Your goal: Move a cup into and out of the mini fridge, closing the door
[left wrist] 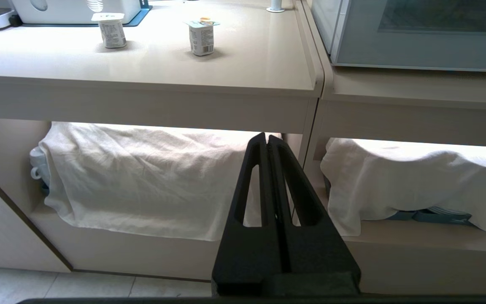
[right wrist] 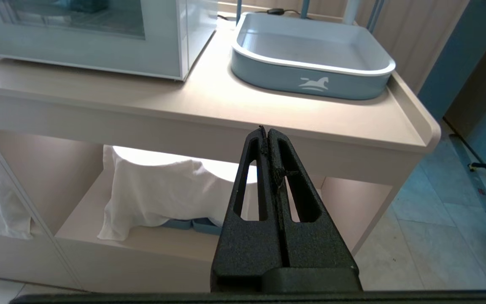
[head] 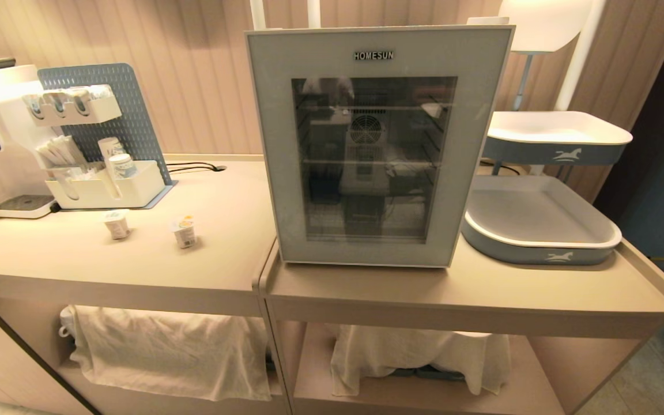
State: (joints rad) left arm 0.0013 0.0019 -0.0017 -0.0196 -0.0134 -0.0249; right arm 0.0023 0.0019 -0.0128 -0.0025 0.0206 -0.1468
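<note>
The white boxy mini fridge (head: pixel 378 147) stands on the beige counter (head: pixel 366 288), its grey-blue glass-windowed door (head: pixel 375 242) closed, above both grippers. Two small foil-lidded white cups (head: pixel 184 231) sit beyond the left gripper (left wrist: pixel 267 139), which is clenched empty, as is the right gripper (right wrist: pixel 267 131). The fridge interior is dim.

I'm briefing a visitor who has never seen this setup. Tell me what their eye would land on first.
First comes the mini fridge in the middle of the beige counter, its door shut, a fan visible through the dark glass. Next, two small sealed cups standing apart on the counter to its left, and the grey-blue trays stacked on a stand to its right. Both the left gripper and the right gripper hang shut below counter level.
</note>
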